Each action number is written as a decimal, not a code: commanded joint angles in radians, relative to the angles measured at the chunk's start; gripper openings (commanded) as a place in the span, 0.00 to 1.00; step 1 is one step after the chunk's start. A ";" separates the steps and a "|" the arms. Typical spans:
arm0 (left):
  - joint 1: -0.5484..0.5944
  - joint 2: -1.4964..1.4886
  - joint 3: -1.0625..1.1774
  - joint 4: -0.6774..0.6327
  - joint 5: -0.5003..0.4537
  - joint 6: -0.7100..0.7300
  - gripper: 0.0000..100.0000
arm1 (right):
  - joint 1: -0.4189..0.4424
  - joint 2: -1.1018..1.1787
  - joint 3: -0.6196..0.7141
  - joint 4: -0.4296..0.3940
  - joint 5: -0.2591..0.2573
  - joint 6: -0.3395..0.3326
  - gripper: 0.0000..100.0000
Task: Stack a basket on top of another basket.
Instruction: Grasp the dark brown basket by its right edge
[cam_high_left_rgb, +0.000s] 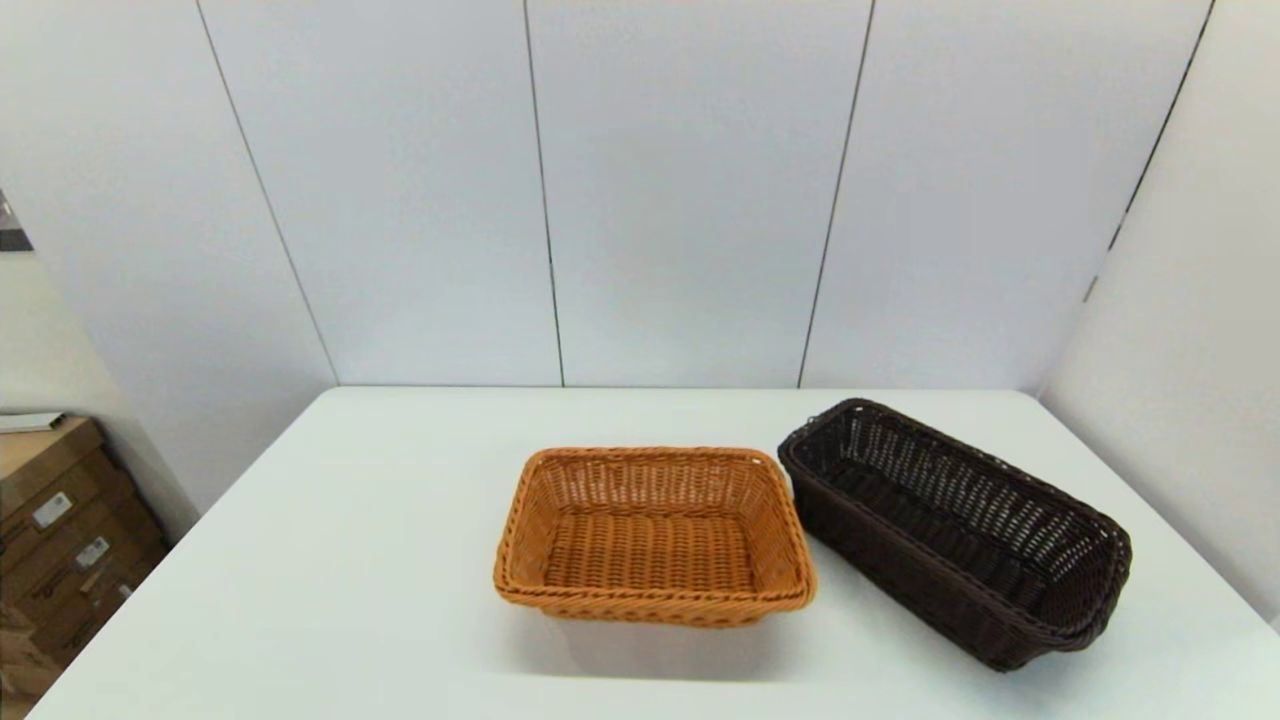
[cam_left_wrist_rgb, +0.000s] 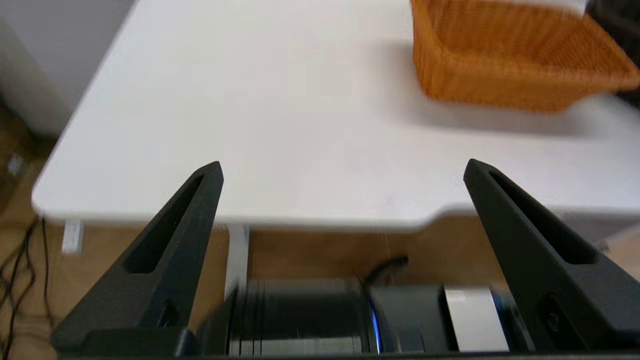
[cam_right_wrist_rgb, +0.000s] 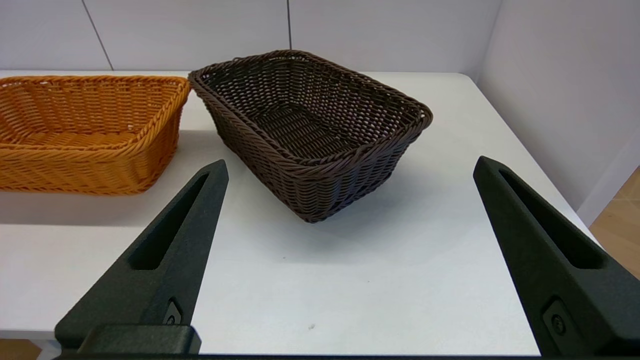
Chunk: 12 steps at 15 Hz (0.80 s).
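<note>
On the white tabletop (cam_high_left_rgb: 350, 560) the orange-tan basket (cam_high_left_rgb: 652, 535) sits upright near the middle, and the dark brown basket (cam_high_left_rgb: 955, 530) stands just to its right, turned at an angle so one far corner comes close to the orange-tan basket's far right corner; whether the two rims touch there cannot be settled from the head view, though the right wrist view shows no gap between them. Both baskets rest on the tabletop side by side, neither on top of the other. Neither arm shows in the head view. The left pincer (cam_left_wrist_rgb: 342, 167) hangs off the near edge of the tabletop, its two black fingers (cam_left_wrist_rgb: 170, 240) spread wide with nothing between them; past them the orange-tan basket (cam_left_wrist_rgb: 510, 60) is cut off by the picture's edge, and only a dark sliver of the other basket shows beyond it. Under the left pincer a blurred dark body with a blue light is hard to make out. The right pincer (cam_right_wrist_rgb: 350, 165) hovers over the near right part of the tabletop, fingers (cam_right_wrist_rgb: 540, 250) likewise spread wide and holding nothing, facing the dark brown basket (cam_right_wrist_rgb: 310, 130), which is apart from it. The orange-tan basket (cam_right_wrist_rgb: 90, 135) is cut off at the side there. Cardboard boxes (cam_high_left_rgb: 60, 540) stand on the floor left of the tabletop, partly out of view.
</note>
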 joint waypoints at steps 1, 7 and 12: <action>-0.001 -0.004 0.288 -0.482 0.046 0.045 1.00 | 0.000 0.000 0.000 0.000 0.000 0.000 1.00; 0.000 -0.004 0.493 -0.778 0.114 0.161 1.00 | 0.000 0.000 0.000 0.000 0.000 0.000 1.00; -0.001 -0.004 0.494 -0.745 0.117 0.130 1.00 | 0.000 0.000 0.000 0.000 0.000 0.000 1.00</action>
